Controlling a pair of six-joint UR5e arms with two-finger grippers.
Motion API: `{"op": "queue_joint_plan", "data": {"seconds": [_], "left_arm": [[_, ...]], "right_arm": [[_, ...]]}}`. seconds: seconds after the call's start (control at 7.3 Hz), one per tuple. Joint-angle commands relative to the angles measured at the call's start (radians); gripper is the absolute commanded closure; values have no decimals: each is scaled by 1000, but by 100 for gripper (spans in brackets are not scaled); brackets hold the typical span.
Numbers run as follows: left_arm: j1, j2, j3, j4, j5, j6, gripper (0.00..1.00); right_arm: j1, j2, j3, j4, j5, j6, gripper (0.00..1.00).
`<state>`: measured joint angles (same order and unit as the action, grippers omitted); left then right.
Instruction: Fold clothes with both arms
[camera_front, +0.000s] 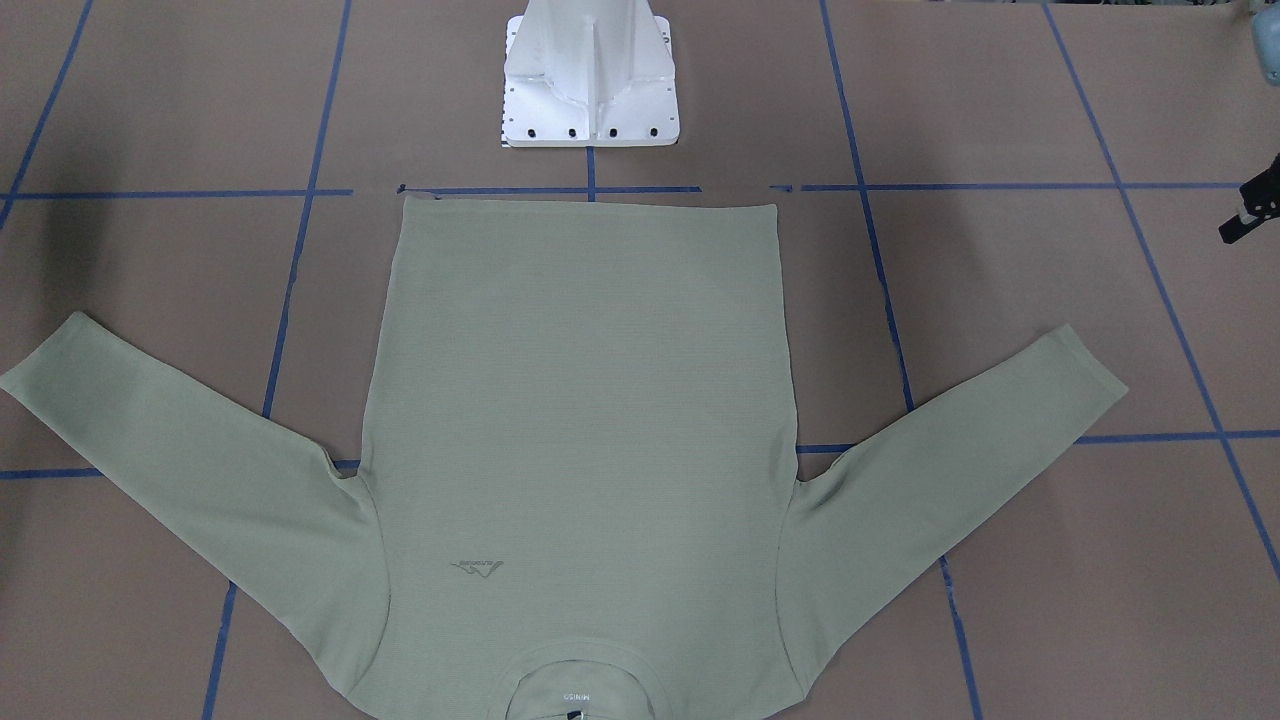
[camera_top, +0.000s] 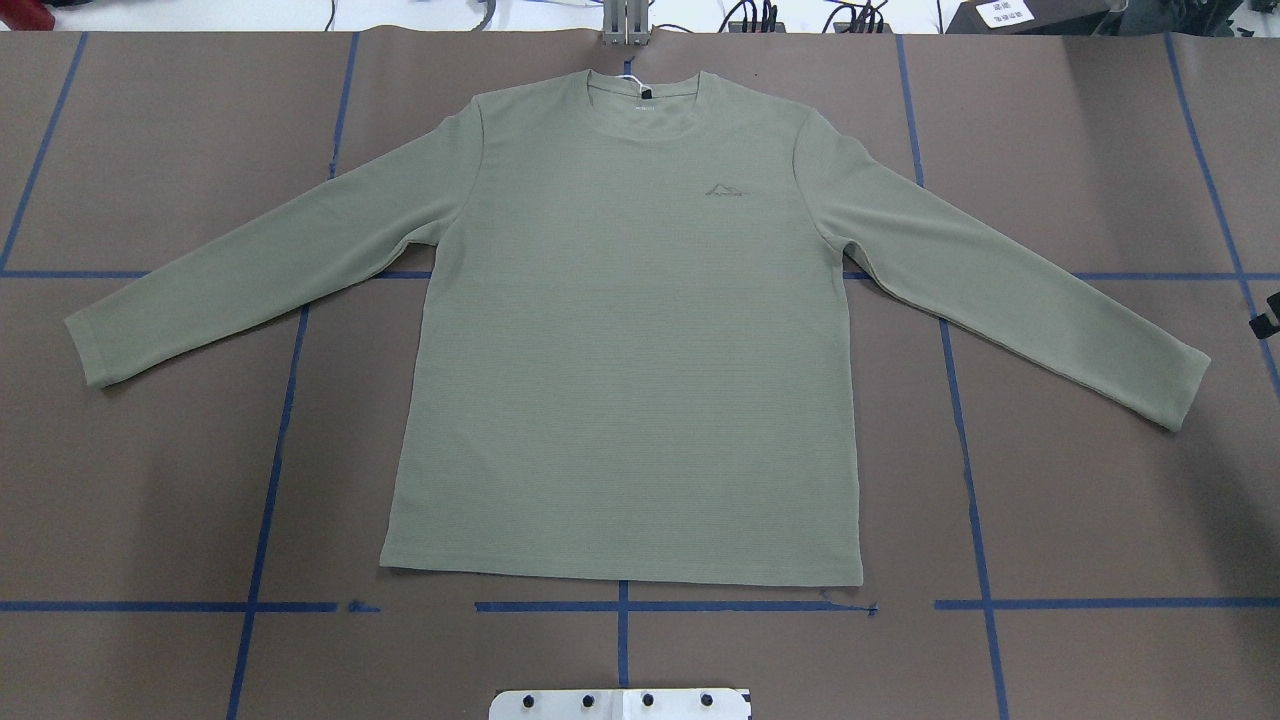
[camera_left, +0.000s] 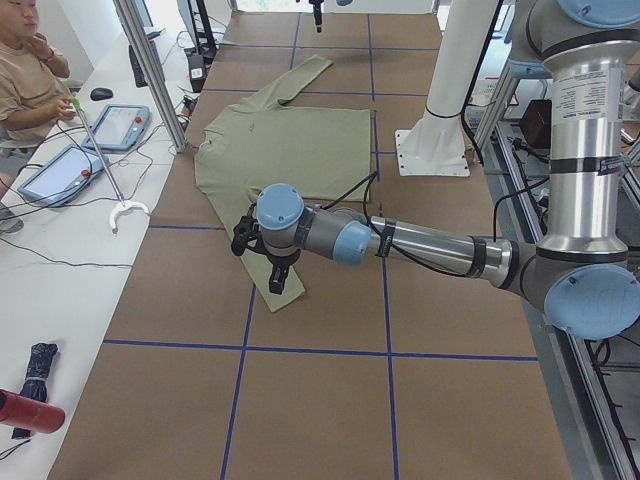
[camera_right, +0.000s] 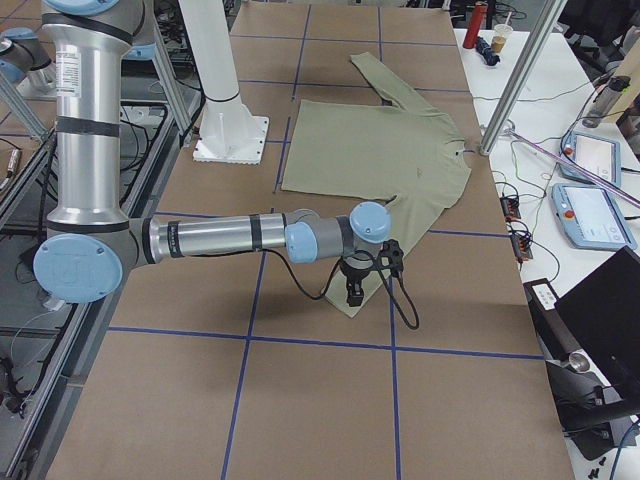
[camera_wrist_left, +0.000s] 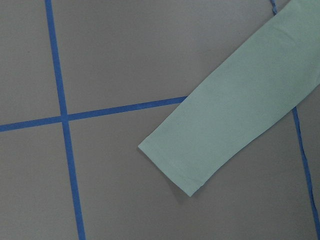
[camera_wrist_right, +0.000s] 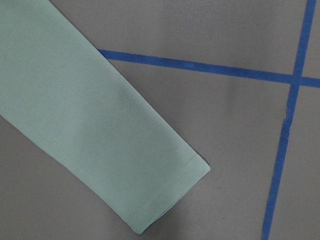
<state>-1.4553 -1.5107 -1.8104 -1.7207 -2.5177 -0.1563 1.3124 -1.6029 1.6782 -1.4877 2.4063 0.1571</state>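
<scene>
Brown taped table (camera_top: 150, 480) carries your pale sage-green long-sleeved knit shirt (camera_top: 620, 350), spread flat. Black left claw (camera_left: 276, 284) hangs above one cuff (camera_wrist_left: 185, 165), black right claw (camera_right: 353, 294) above the other; released or clenched, you cannot tell.

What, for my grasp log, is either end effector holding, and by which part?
Nothing. The shirt lies flat; its cuffs lie free below the left end effector and right end effector.
</scene>
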Motion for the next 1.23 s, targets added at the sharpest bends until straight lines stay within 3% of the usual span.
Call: {"op": "queue_joint_plan", "data": {"seconds": [0.0,0.27,0.69,1.1], "left_arm": [[7,-25,35,-19,-36,-43,1],[9,-46,40,-20,-61,-46,1],[7,-52,25,-20,-62,-46,1],[9,-56,20,-19,-59,-45,1]], "right_arm": [[-36,113,-185,44,-1,44,1],[-73,127,-313,269,2,235,5],[-96,95,-334,308,8,292,7],[-96,52,-348,391,11,298,21]]}}
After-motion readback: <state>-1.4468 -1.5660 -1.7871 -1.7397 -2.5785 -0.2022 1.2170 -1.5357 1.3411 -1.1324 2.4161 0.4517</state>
